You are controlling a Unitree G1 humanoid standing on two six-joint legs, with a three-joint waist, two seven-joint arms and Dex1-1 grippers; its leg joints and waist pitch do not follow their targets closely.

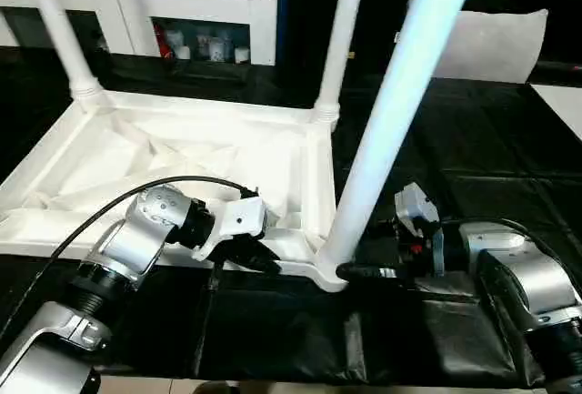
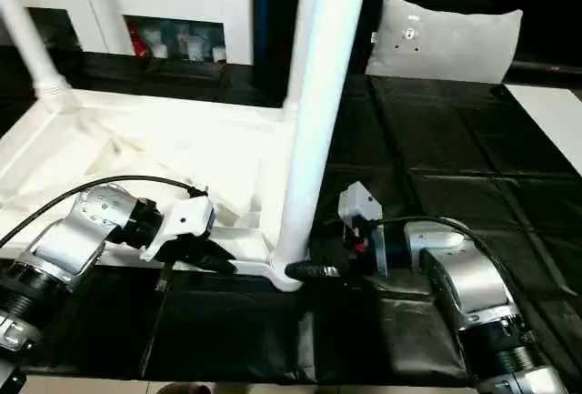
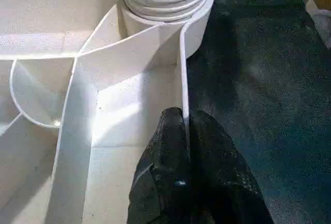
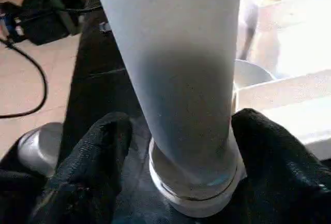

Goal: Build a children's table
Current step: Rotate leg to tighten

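Observation:
The white tabletop (image 1: 182,107) lies upside down on the black cloth, ribs facing up. Three white legs stand in its corner sockets: far left (image 1: 59,30), far right (image 1: 338,39) and near right (image 1: 391,112). My left gripper (image 1: 259,262) is shut on the tabletop's thin near rim beside the near right socket; in the left wrist view its fingers (image 3: 170,146) pinch that rim wall. My right gripper (image 2: 300,271) reaches in from the right at the foot of the near right leg (image 4: 181,79). Its two black fingers (image 4: 98,151) stand open on either side of the leg.
A grey-white pillow-like bag (image 2: 446,44) leans at the back right. A white cabinet (image 1: 182,3) with small items runs along the back left. A flat white board (image 2: 550,112) lies at the right edge. A black cable (image 1: 136,194) arcs over my left forearm.

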